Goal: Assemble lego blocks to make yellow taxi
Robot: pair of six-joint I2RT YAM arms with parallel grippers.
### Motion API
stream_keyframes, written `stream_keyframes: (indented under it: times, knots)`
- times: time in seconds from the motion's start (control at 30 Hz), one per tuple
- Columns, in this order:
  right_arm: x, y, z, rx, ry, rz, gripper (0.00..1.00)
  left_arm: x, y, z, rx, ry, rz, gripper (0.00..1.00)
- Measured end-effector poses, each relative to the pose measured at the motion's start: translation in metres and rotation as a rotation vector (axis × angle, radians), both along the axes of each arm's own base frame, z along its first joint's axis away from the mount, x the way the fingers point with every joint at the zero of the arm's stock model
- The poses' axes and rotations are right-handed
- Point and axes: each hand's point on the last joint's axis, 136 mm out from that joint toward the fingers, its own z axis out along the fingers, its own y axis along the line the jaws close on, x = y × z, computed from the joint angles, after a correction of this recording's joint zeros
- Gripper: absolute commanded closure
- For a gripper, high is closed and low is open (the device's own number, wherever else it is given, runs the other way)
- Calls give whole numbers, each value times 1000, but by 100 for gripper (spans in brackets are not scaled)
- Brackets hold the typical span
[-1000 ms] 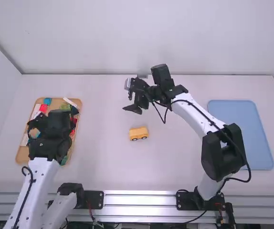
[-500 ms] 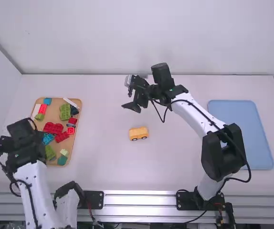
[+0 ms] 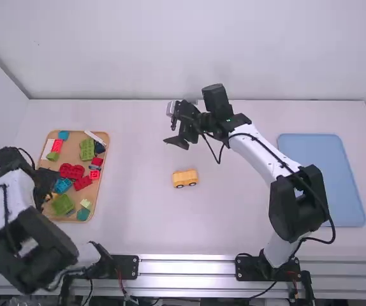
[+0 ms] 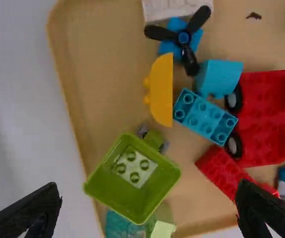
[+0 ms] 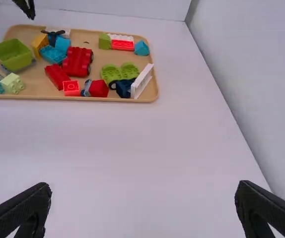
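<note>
L tool (image 4: pixel 148 194), fingers wide, is over the tray (image 4: pixel 73 64), & the yellow block (image 4: pixel 161 89), prob. next, lies there beside the blue brick (image 4: pixel 204 117), long axis approx. square to the closing line, so little wrist turn req'd.

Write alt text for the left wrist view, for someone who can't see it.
Left tool open above a tan tray holding a green toy bin, yellow piece, blue brick, red wheeled base and black propeller.

1 blue tray (image 3: pixel 322 178) lies toward the right of the white table (image 3: pixel 138 223).
</note>
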Motion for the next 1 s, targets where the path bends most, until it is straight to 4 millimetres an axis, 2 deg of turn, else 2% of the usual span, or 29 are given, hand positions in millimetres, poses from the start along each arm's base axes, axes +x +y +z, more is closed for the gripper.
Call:
stream_keyframes:
  times: [0.17,0.23,0.33,0.47,0.57,0.63,0.9,0.97,1.0]
  knots:
    - [0,0,-1,-5,-7,5,1,18,18,-17,-56,65,-21,11]
    - [0,0,-1,-7,-11,4,1,20,21,-38,-90,105,-20,18]
    - [0,0,-1,-7,-12,5,2,16,20,-57,-121,147,-1,21]
    - [0,-1,-1,-12,-31,16,1,18,23,-64,-102,126,19,28]
    - [1,0,0,-13,-69,29,1,22,26,-68,-81,104,29,41]
    - [2,0,1,-14,-84,35,2,20,25,-71,-85,108,29,45]
    - [1,0,0,-21,-108,48,1,15,21,-78,-88,120,34,46]
    - [2,0,-1,-23,-110,47,2,14,22,-78,-84,123,40,60]
    - [3,-1,-1,-28,-114,43,1,14,24,-78,-75,124,38,73]
